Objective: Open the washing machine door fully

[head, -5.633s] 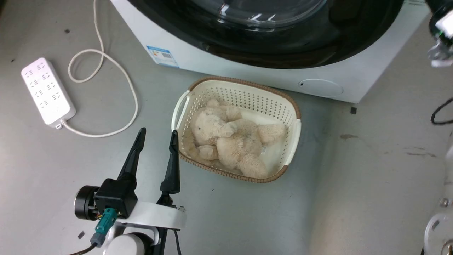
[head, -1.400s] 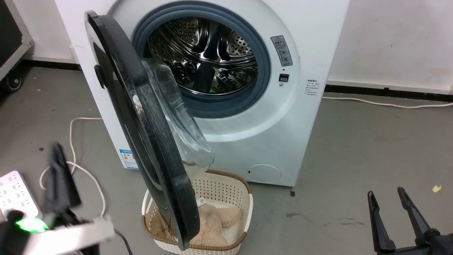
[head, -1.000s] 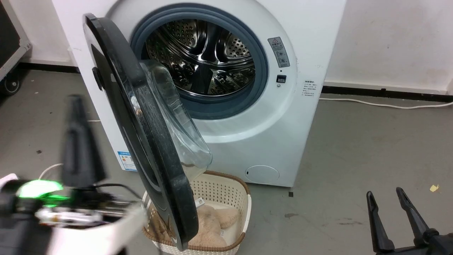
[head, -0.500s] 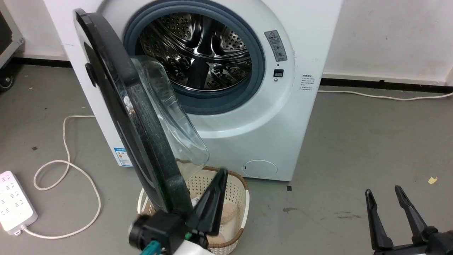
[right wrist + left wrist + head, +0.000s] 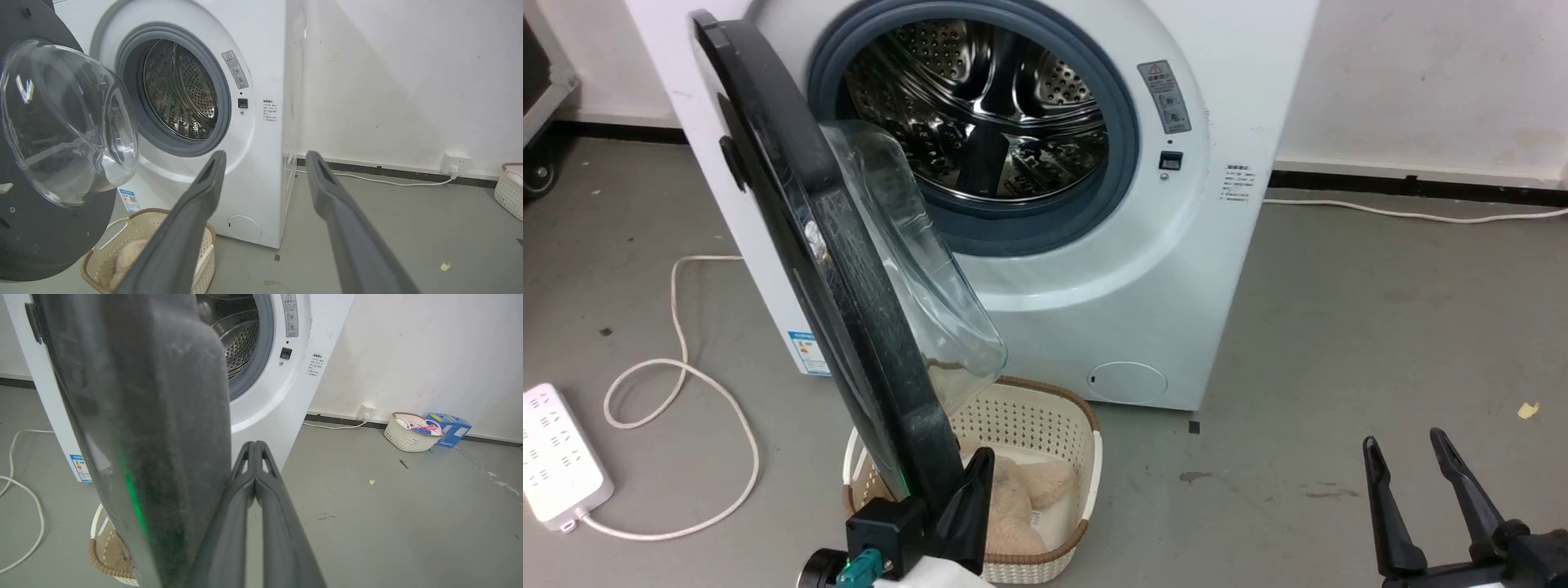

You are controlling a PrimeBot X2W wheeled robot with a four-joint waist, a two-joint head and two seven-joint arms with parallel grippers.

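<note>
The white washing machine [image 5: 1176, 269] stands against the wall, its steel drum [image 5: 996, 114] exposed inside the grey rubber ring. The black washing machine door [image 5: 833, 269] hangs swung out about halfway on its left hinge, glass bowl [image 5: 907, 261] facing the opening. My left gripper [image 5: 982, 467] is shut, empty, fingers together right beside the door's lower free edge on its inner side; in the left wrist view the door's rim [image 5: 163, 457] fills the left and my left gripper [image 5: 254, 446] points past it. My right gripper [image 5: 1405, 445] stands open at the lower right, away from the machine [image 5: 253, 122].
A cream basket [image 5: 1078, 441] holding a beige plush toy [image 5: 1013, 498] sits on the floor under the door. A white power strip [image 5: 556, 465] and looped cable [image 5: 678, 367] lie at left. Another small basket [image 5: 412, 430] and blue box [image 5: 449, 424] stand by the right wall.
My left gripper swung in from the left side of the door to its lower free edge, then dropped a little lower. The right gripper stayed put; the door looks unmoved.
</note>
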